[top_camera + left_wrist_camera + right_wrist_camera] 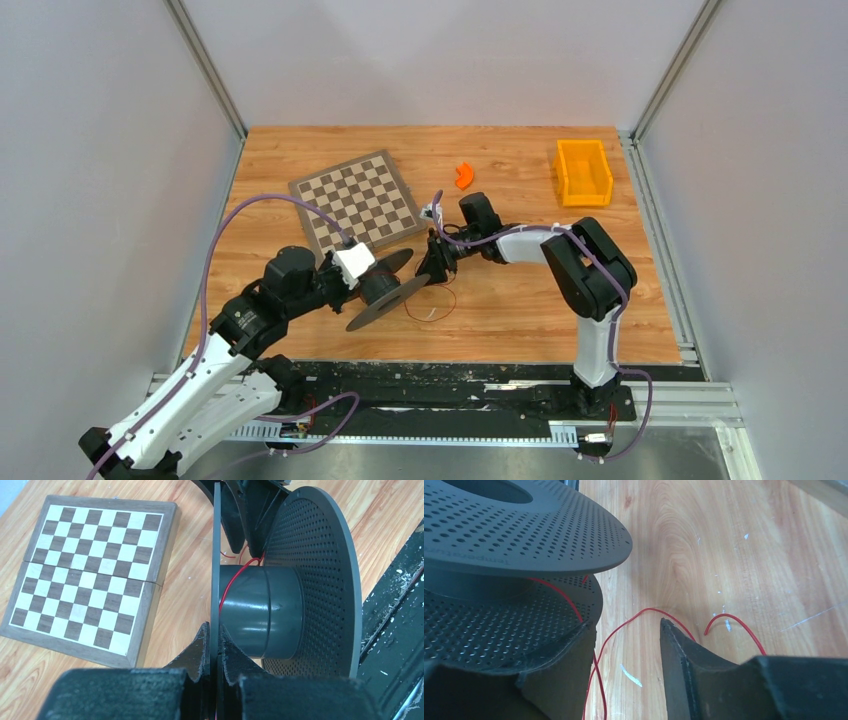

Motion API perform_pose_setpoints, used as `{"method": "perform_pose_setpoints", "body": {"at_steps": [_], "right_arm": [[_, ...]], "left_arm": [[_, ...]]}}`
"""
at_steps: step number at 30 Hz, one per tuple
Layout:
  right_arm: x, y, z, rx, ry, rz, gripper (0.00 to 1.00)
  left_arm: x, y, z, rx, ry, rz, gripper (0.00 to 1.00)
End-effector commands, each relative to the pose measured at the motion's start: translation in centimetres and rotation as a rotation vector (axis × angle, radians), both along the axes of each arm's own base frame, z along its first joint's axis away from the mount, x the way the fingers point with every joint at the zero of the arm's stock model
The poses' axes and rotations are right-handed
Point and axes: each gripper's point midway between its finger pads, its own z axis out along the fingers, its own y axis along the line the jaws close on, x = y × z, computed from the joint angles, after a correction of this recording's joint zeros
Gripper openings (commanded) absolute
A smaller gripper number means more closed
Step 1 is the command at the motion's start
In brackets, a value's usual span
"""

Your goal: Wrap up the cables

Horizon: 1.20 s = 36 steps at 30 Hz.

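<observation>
A dark grey perforated spool point(385, 285) hangs just above the table, and my left gripper point(366, 280) is shut on it. In the left wrist view the left gripper point(215, 627) pinches the thin flange point(216, 555) edge-on. The red cable point(235, 577) runs over the hub point(265, 612). My right gripper point(436, 268) sits just right of the spool, low over the table. In the right wrist view the right gripper point(625, 624) is open. The cable point(644, 610) curves loosely between its fingers, coming from the spool point(524, 535). A slack loop point(432, 305) lies on the wood.
A folding chessboard point(357, 200) lies behind the spool, close to the left arm. An orange curved piece point(464, 175) and an orange bin point(583, 172) stand at the back right. A black rail point(450, 375) runs along the near table edge.
</observation>
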Motion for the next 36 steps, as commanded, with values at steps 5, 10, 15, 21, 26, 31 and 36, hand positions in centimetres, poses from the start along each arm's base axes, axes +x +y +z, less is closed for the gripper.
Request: {"method": "perform_pose_setpoints", "body": {"at_steps": [5, 10, 15, 21, 26, 31, 36], "right_arm": [[-0.5, 0.1, 1.0, 0.048, -0.019, 0.082, 0.44], [-0.4, -0.1, 0.6, 0.022, -0.014, 0.059, 0.35], [2.1, -1.6, 2.7, -0.005, -0.016, -0.078, 0.51], [2.2, -3.1, 4.7, 0.032, -0.051, -0.080, 0.57], [0.5, -2.8, 3.8, 0.016, -0.055, -0.029, 0.59], [-0.9, -3.1, 2.1, -0.043, -0.049, -0.014, 0.59], [-1.3, -2.8, 1.3, -0.066, -0.046, 0.002, 0.59]], "left_arm": [[0.7, -0.9, 2.8, -0.064, -0.105, -0.027, 0.00], [0.7, -0.9, 2.6, -0.060, -0.099, -0.030, 0.00], [0.3, -1.0, 2.1, -0.045, -0.082, -0.051, 0.00], [0.0, -1.4, 1.5, -0.042, -0.051, -0.074, 0.00], [0.1, -1.4, 1.7, -0.047, -0.058, -0.072, 0.00], [0.0, -1.4, 1.7, -0.048, -0.056, -0.073, 0.00], [-0.1, -1.4, 1.8, -0.051, -0.056, -0.075, 0.00]]}}
